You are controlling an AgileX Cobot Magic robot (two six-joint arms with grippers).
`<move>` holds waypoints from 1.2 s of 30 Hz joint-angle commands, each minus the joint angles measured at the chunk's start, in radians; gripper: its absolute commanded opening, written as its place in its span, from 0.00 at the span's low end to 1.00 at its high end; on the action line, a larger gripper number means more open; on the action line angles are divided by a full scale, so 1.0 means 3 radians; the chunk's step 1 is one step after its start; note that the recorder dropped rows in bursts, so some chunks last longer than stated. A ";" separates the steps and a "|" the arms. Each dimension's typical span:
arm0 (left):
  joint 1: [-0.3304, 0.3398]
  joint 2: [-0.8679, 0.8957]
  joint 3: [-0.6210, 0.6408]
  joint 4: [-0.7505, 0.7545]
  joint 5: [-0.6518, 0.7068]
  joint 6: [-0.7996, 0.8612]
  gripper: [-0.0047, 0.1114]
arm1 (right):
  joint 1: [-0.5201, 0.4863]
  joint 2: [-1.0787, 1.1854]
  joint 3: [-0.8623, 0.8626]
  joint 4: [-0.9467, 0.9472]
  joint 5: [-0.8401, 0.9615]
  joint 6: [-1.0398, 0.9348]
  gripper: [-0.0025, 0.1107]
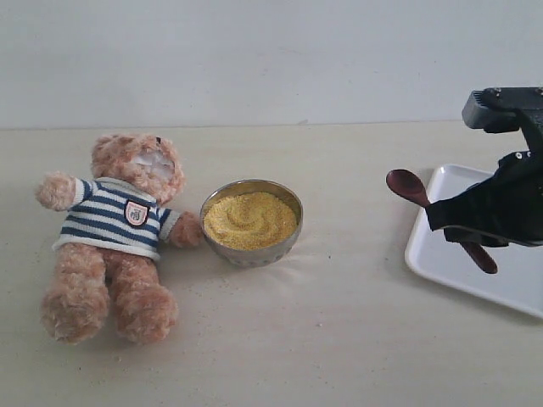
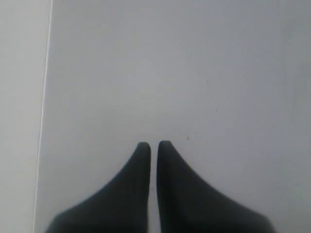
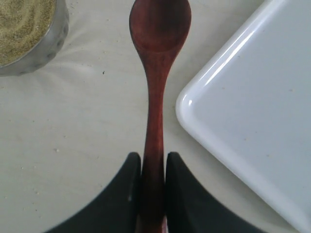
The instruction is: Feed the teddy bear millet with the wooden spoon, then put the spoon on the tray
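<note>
– Wooden spoon (image 1: 409, 187): where is it, and who has it?

– The right pincer (image 1: 437, 214) has it. Its jaws are narrow and clamped on the slim handle, and the oval bowl of the spoon sticks out ahead of the fingertips. It looks to be held clear of the table (image 1: 339, 331). The wrist view shows the spoon's bowl dark and bare, with no grain in it.

– And the left pincer (image 2: 153, 144)?

– Its jaws are drawn almost together with nothing between them, over a plain pale surface. It has no part in this.

– What lies around the working pincer?

– The tray (image 1: 509, 275) is just beside it, with one rounded corner close by the handle. The metal bowl (image 1: 254, 252) with its mound of millet (image 1: 250, 219) sits well ahead of the spoon tip and a little to one side. The teddy bear (image 1: 119, 229) lies on its back beyond that bowl, one paw touching its wall.

– So which step is this?

– With the spoon empty and pointed toward the bowl, I judge the scoop has yet to come, though an empty spoon this near the tray could also mean the feeding is over. I cannot settle it.

– If it is the scoop, what does the next move call for?

– Carry the spoon forward over the rim and dip its tip into the mound. Then level it so the fine grains stay put, and pass over the bowl to the bear's muzzle.
</note>
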 commanded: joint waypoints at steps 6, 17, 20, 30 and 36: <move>-0.0025 -0.0312 0.0875 0.0044 0.0363 -0.0138 0.08 | -0.0021 -0.0021 0.0016 0.0013 0.0118 -0.0059 0.02; -0.0025 -0.1943 0.1231 0.0044 0.1504 0.0122 0.08 | -0.0021 -0.0021 0.0016 0.0091 -0.0002 -0.0059 0.02; -0.0061 -0.1943 0.1274 -0.0061 0.1495 -0.0004 0.08 | -0.0021 -0.0027 0.0016 0.0091 0.0026 -0.0067 0.02; -0.0081 -0.1788 0.1908 -0.0420 0.1156 -0.0165 0.08 | 0.0118 -0.0034 0.0016 0.0092 0.0079 -0.0236 0.02; -0.0094 -0.1788 0.2318 -0.0506 0.1106 -0.0306 0.08 | 0.0118 -0.0034 0.0016 0.0078 0.0071 -0.0262 0.02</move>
